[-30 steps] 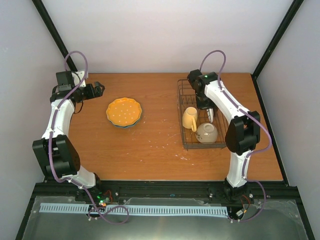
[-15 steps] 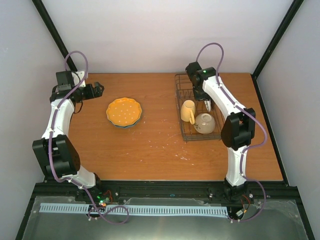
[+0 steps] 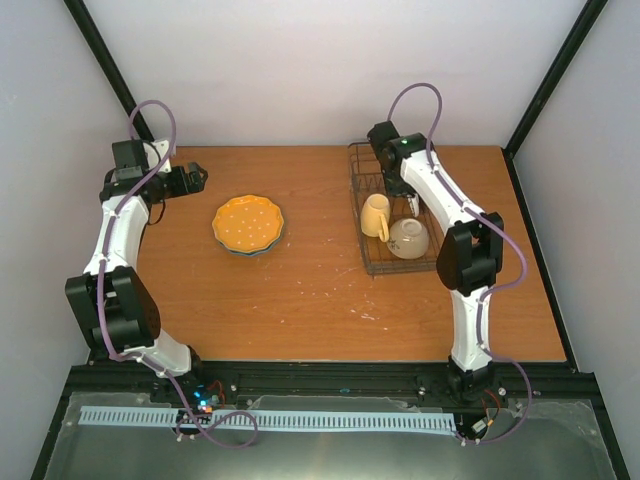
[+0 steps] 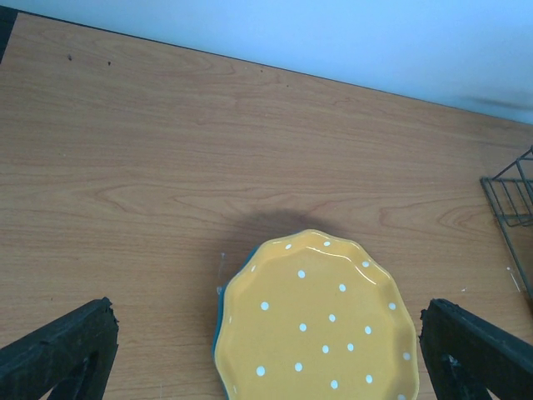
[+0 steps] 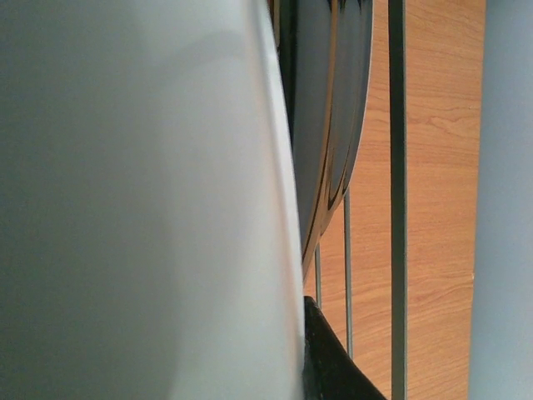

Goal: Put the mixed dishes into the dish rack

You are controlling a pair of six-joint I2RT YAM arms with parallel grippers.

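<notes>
The dotted orange-yellow plate [image 3: 248, 223] lies on a blue plate [image 4: 218, 308] at the table's left middle; it also shows in the left wrist view [image 4: 316, 325]. My left gripper [image 3: 198, 178] is open and empty, left of and behind the plates, its fingers [image 4: 67, 350] wide apart. The dark wire dish rack [image 3: 400, 268] stands at the right and holds the yellow mug [image 3: 375, 216] and the cream bowl [image 3: 408, 238]. My right gripper [image 3: 410, 207] is down inside the rack, shut on a pale plate [image 5: 141, 200]. One finger [image 5: 333, 358] presses against it. A dark-rimmed plate [image 5: 329, 108] stands beside it.
Upright rack wires [image 5: 396, 208] run close on the right of the held plate. The rack's corner [image 4: 508, 200] shows at the right edge of the left wrist view. White walls and black frame posts close the table at the back and sides.
The right gripper has moved toward the back and a little left, and the rack with mug and bowl has shifted with it. The left arm and the stacked plates have not moved.
</notes>
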